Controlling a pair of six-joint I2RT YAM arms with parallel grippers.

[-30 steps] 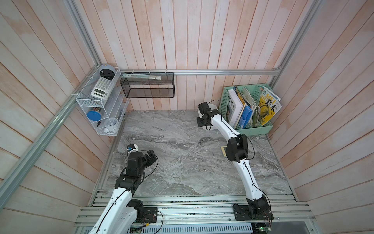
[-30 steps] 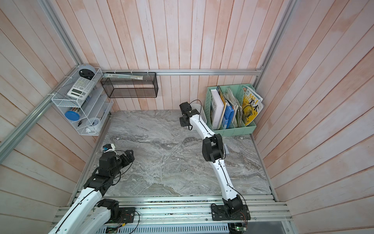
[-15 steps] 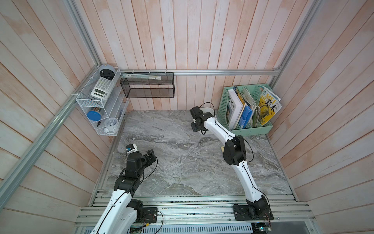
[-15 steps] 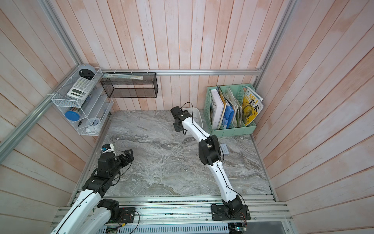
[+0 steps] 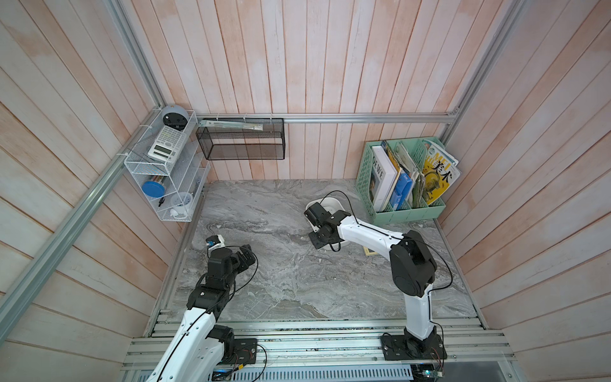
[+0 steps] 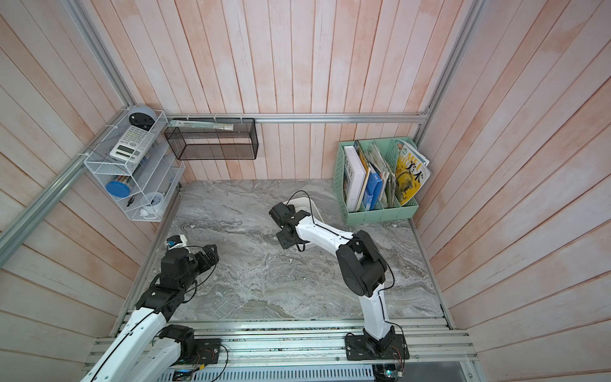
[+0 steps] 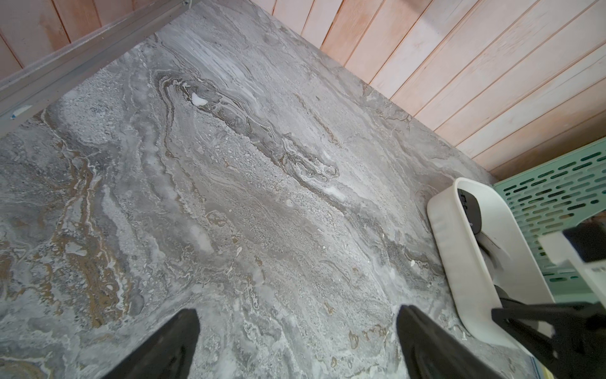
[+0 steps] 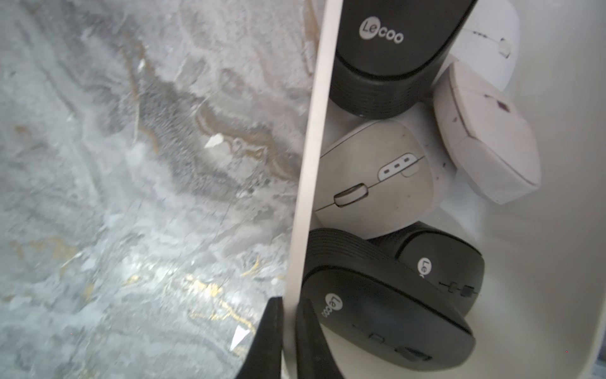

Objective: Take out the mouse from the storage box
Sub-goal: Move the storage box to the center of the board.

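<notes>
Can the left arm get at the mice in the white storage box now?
Probably yes. The left gripper is open, only the marble tabletop lies between it and the storage box, whose top is open. The right gripper, shut on its wall, may crowd one end.

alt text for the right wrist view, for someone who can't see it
The right gripper is shut on a wall of the white storage box, one finger inside, one outside. In it lie three black Lecoo mice and three pale mice; grey marble tabletop fills the rest.
</notes>
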